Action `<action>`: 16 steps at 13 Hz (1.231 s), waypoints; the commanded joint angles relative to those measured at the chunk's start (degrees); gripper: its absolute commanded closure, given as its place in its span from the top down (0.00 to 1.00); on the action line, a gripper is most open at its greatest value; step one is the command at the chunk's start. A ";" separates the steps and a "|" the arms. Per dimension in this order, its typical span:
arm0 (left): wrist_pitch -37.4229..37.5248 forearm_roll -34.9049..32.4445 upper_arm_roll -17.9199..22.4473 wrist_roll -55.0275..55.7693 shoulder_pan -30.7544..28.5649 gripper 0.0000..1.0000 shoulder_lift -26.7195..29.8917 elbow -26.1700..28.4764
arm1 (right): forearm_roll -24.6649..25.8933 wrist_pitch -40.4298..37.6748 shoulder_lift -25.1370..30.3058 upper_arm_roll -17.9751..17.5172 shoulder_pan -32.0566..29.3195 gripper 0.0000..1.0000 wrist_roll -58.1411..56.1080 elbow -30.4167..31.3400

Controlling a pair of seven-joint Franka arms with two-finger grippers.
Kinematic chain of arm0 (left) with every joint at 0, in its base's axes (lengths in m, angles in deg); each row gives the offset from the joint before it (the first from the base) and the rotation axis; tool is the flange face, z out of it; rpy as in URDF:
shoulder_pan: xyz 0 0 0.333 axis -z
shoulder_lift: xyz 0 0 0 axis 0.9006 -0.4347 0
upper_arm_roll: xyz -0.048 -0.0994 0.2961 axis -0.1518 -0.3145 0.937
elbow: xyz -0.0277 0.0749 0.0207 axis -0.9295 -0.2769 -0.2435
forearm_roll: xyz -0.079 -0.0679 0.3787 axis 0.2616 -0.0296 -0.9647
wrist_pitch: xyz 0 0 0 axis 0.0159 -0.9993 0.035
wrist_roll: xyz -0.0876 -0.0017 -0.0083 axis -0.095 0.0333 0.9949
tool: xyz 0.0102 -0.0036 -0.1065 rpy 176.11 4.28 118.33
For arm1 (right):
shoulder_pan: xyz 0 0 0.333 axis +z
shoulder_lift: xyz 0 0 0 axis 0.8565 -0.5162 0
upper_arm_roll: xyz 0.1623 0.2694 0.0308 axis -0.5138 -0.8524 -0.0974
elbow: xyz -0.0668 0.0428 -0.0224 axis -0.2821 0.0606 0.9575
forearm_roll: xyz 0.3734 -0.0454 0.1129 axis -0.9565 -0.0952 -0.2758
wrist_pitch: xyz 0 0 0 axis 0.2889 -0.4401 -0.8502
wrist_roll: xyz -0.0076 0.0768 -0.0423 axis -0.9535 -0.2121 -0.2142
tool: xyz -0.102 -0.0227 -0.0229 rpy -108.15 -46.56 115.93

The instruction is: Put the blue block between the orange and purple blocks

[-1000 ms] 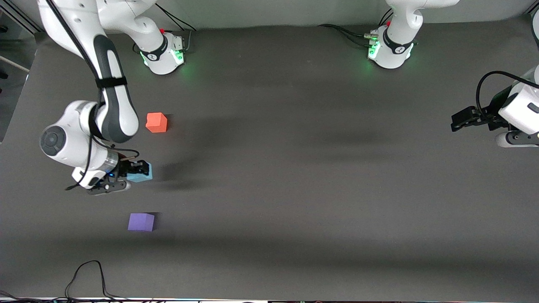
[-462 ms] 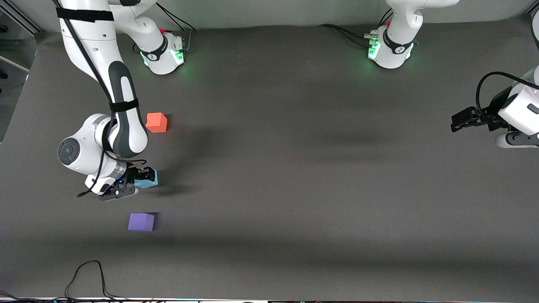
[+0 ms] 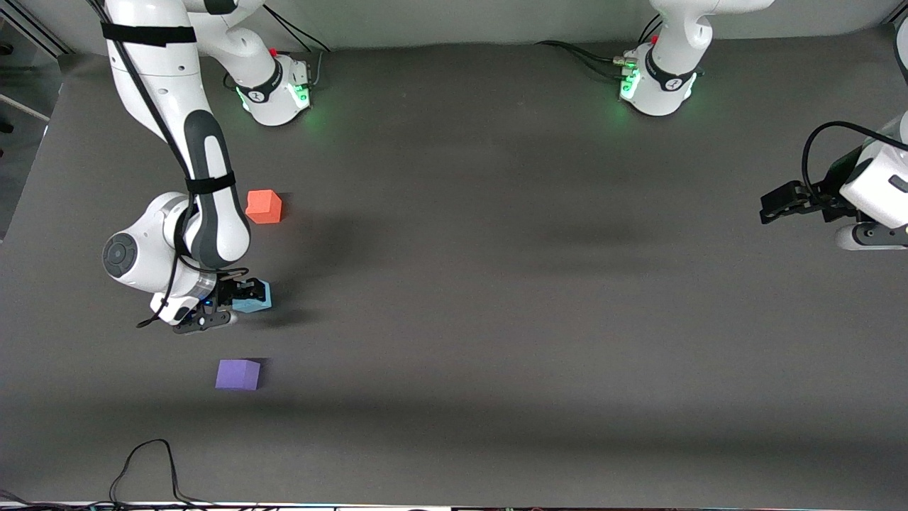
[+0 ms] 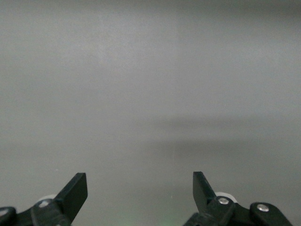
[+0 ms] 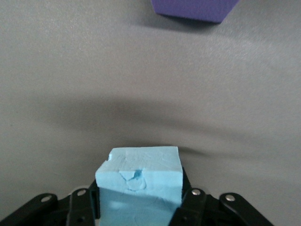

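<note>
My right gripper [image 3: 245, 297] is shut on the light blue block [image 3: 254, 299], holding it over the table between the orange block [image 3: 264, 206] and the purple block [image 3: 238, 374]. In the right wrist view the blue block [image 5: 140, 181] sits between my fingers, with the purple block [image 5: 193, 9] at the frame's edge. The orange block is farther from the front camera and the purple one nearer. My left gripper [image 3: 770, 204] is open and empty at the left arm's end of the table, waiting; its fingertips [image 4: 77, 186] show over bare table.
A black cable [image 3: 152, 468] loops on the table near its front edge, nearer to the front camera than the purple block. The dark grey table [image 3: 496, 284] spreads wide toward the left arm's end.
My right gripper has carried the blue block a little toward the left arm's end and slightly nearer the purple block. The left arm has not moved.
</note>
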 commanded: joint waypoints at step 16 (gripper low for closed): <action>-0.40 -0.61 0.36 -0.68 0.59 1.00 -0.11 -0.29 | 23.41 -43.26 11.11 6.58 8.32 1.00 25.83 -33.58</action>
